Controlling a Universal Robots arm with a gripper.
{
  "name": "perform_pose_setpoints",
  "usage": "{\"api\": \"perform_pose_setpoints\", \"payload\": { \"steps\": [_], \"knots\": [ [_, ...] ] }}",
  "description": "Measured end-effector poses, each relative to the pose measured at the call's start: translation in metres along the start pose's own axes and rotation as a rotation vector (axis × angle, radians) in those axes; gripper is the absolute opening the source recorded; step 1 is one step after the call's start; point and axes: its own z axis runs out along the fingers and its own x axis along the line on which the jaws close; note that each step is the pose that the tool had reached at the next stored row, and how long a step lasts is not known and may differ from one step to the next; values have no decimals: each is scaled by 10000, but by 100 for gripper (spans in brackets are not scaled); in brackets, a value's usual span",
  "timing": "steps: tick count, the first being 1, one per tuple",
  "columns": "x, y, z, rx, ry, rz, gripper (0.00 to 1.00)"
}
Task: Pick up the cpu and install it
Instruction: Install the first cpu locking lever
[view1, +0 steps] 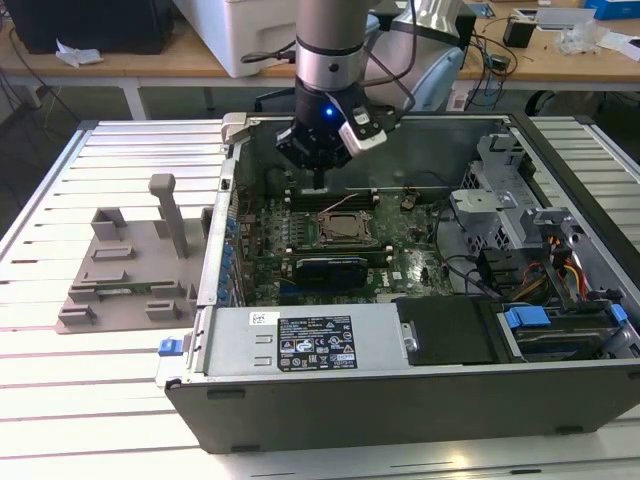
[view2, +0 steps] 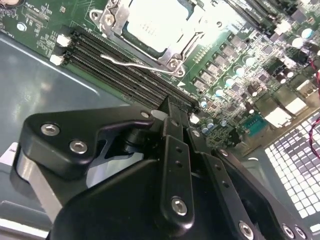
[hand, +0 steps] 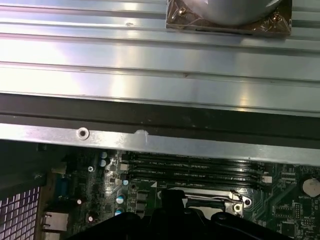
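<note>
Close under the wrist, you have the gripper (view2: 170, 107) with its fingers drawn narrow, tips together and nothing held between them. The tip hangs over the black memory slots (view2: 100, 67), near the socket frame (view2: 172, 60); whether it touches the board you cannot tell.

Just past the slots, the second wrist view gives you the cpu (view2: 152, 22): silvery top up, lying flat inside the metal frame on the green motherboard (view2: 235, 65), apart from the gripper. A thin wire lever (view2: 135, 64) runs along the frame's near edge.

Looking the other way, the first wrist view gives you the same slots, then the silver rim of the computer case (hand: 150, 142), then ribbed aluminium table slats (hand: 150, 60) beyond it.

Farther out, the exterior view adds the surroundings: the arm standing upright over the open case, a power supply box (view1: 300, 340) along the near wall, and a grey fixture tray (view1: 120, 275) with upright posts outside the case on the exterior view's left. Workbenches (view1: 130, 60) sit farthest back.
</note>
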Motion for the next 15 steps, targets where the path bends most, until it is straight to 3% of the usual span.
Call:
{"api": "perform_pose_setpoints", "payload": {
  "steps": [1,9,15],
  "knots": [
    [-4,-13,17,-30,-2,1,11],
    [-149,-49,214,-31,93,-32,11],
    [-224,-54,295,-33,112,-45,11]
  ]
}}
